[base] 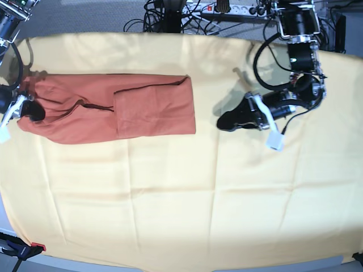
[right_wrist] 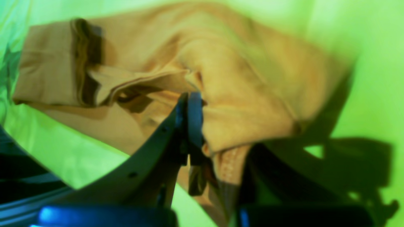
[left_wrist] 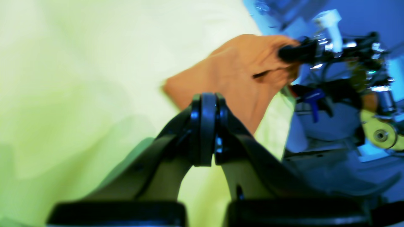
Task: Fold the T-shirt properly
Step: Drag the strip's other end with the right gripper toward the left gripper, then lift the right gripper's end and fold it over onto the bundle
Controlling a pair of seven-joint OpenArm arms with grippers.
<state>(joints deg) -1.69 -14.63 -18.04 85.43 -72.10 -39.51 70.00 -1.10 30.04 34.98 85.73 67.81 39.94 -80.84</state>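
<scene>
The rust-orange T-shirt (base: 125,107) lies as a long strip on the left part of the pale yellow cloth (base: 181,192), with its right end folded over. My right gripper (base: 33,111) is shut on the shirt's left end. The right wrist view shows bunched shirt fabric (right_wrist: 240,104) pinched in that gripper (right_wrist: 203,107) and draped over one finger. My left gripper (base: 223,123) is shut and empty, over the yellow cloth a little right of the shirt. In the left wrist view it (left_wrist: 206,98) points at the shirt (left_wrist: 240,72), with the right gripper (left_wrist: 293,53) at the far end.
The yellow cloth covers the whole table. Cables and a power strip (base: 227,8) lie beyond the far edge. A clamp (base: 20,249) grips the near left corner. The left arm's body (base: 300,62) stands at the back right.
</scene>
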